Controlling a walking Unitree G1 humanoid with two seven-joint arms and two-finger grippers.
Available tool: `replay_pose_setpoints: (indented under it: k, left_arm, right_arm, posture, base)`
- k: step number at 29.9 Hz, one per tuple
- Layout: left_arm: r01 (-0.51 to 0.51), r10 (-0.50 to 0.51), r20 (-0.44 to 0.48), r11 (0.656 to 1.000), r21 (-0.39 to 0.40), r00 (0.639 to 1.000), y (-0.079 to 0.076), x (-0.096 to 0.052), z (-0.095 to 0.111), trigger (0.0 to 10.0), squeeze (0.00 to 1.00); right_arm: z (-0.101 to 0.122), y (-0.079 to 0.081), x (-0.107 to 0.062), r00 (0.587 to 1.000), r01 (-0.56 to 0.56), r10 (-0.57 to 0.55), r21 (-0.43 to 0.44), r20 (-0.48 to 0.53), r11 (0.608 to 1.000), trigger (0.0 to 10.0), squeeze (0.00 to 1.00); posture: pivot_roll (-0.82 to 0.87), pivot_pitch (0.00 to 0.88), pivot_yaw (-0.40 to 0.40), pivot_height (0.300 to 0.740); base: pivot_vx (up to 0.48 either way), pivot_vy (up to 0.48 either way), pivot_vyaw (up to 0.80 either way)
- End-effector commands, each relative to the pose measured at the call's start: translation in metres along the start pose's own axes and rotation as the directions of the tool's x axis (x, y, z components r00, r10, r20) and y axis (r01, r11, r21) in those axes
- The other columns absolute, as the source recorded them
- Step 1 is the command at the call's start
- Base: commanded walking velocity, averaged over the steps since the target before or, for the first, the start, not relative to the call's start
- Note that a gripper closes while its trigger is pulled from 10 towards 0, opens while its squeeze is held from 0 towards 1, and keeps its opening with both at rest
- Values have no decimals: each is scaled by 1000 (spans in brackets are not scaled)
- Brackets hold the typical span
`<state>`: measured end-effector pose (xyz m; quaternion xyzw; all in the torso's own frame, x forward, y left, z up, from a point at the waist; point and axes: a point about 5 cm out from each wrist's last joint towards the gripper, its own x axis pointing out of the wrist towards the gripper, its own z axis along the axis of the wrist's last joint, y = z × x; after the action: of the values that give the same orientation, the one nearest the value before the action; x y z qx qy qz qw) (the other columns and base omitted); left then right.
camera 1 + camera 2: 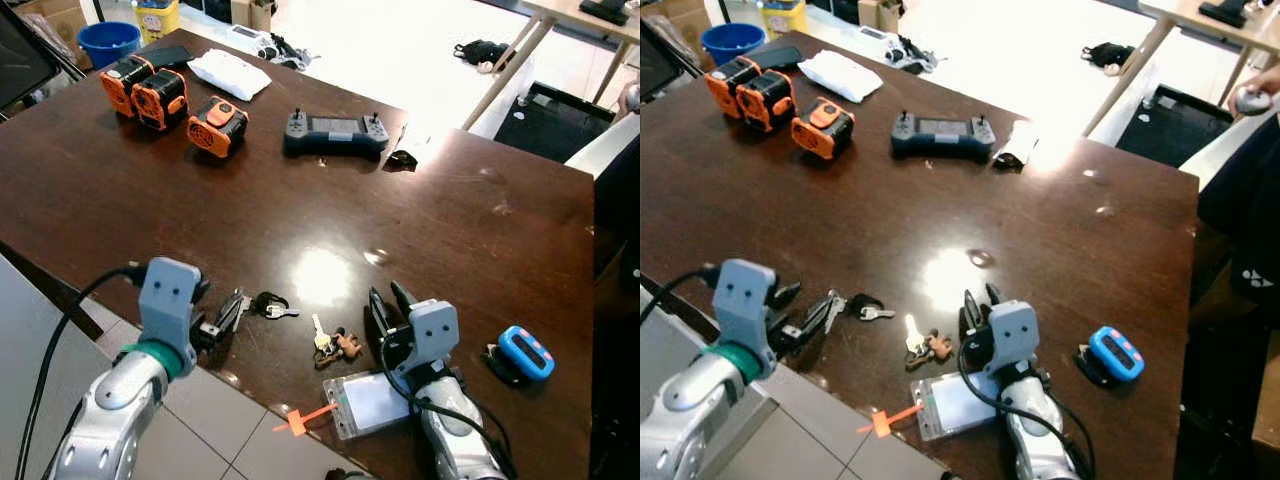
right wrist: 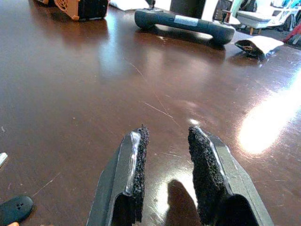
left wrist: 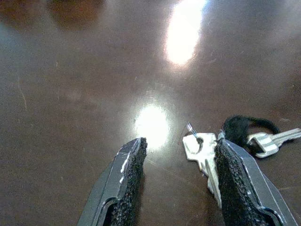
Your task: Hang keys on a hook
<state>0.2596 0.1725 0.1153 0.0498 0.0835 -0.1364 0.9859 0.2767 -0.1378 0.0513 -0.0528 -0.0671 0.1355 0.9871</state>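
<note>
A bunch of silver keys with a black fob (image 1: pixel 262 305) lies on the dark wooden table (image 1: pixel 300 220) near its front edge. My left gripper (image 1: pixel 226 314) is low over the table edge, open, its fingertips at the bunch's left end. In the left wrist view one silver key (image 3: pixel 202 155) lies between the fingers, against the inner face of one finger (image 3: pixel 235 179), and the black fob loop (image 3: pixel 244 128) sits just beyond. A second key with a brown charm (image 1: pixel 335 345) lies further right. My right gripper (image 1: pixel 390 305) rests open on the table beside it, holding nothing.
A clear card holder with an orange tab (image 1: pixel 370 400) lies at the front edge, and a blue gadget (image 1: pixel 525 352) sits at the right. Further back are a dark handheld controller (image 1: pixel 335 132), orange-and-black battery packs (image 1: pixel 150 90) and a white bag (image 1: pixel 230 72). A blue bucket (image 1: pixel 108 42) stands on the floor.
</note>
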Motion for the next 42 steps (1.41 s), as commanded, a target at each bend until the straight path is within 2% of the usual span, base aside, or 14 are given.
replay_pose_setpoints:
  k: [1,8,14,15,18,19,21,23,26,27,32,38,42]
  left_arm:
    - [-10,10,-23,1000,-3,1000,-4,1,-6,10000,0]
    - [-1,1,-31,1000,-21,1000,-18,11,-6,10000,0]
    - [-1,1,-32,1000,-15,999,-22,17,-6,10000,0]
    - [1,-1,-35,1000,-8,999,-23,18,-7,9490,0]
    - [-8,8,-42,1000,15,999,-24,19,-11,9569,0]
    - [-16,17,-48,1000,21,999,-24,20,-12,8039,0]
    - [-23,25,-51,999,24,998,-24,21,-13,8039,0]
    - [-36,37,-56,999,32,998,-23,23,-14,4745,0]
    - [-45,48,-60,998,43,997,-23,24,-16,4745,0]
    - [-55,58,-64,997,48,996,-21,24,-18,39,0]
    - [-70,74,-67,996,63,995,-19,23,-20,0,0]
    - [-72,85,-84,986,149,993,-13,14,-32,0,0]
    - [-74,89,-90,985,159,992,-11,12,-34,0,0]
  right_arm:
    - [-71,12,-61,905,-12,36,61,-423,998,10000,0]
    - [-71,13,-62,906,-13,38,63,-422,998,10000,0]
    - [-71,14,-62,905,-13,39,64,-424,998,10000,0]
    - [-71,14,-62,905,-12,39,65,-423,998,10000,0]
    - [-71,15,-62,905,-13,39,65,-423,998,10000,0]
    - [-71,15,-62,906,-13,40,66,-422,998,10000,0]
    - [-71,15,-62,906,-14,41,66,-421,998,10000,0]
    - [-71,15,-62,906,-14,41,67,-421,998,10000,0]
    - [-71,15,-62,906,-12,39,66,-422,998,10000,0]
    - [-71,15,-62,906,-11,38,66,-421,998,10000,0]
    - [-71,14,-62,907,-10,37,65,-420,998,10000,0]
    - [-70,14,-61,907,-10,36,65,-419,998,10000,0]
    - [-70,14,-60,908,-10,36,65,-418,998,10000,0]
  posture:
    - [-140,169,30,740]
    - [-145,175,30,740]
    - [-145,178,31,740]
    - [-147,179,32,740]
    - [-147,179,32,740]
    - [-147,179,32,740]
    - [-148,183,32,740]
    - [-148,183,32,740]
    - [-148,183,32,740]
    - [-148,183,32,740]
    - [-148,183,32,740]
    - [-149,180,33,740]
    - [-148,179,34,740]
  base:
    - [0,0,0]
    - [0,0,0]
    - [0,0,0]
    - [0,0,0]
    - [0,0,0]
    - [0,0,0]
    - [0,0,0]
    - [0,0,0]
    - [0,0,0]
    - [0,0,0]
    - [0,0,0]
    - [0,0,0]
    - [0,0,0]
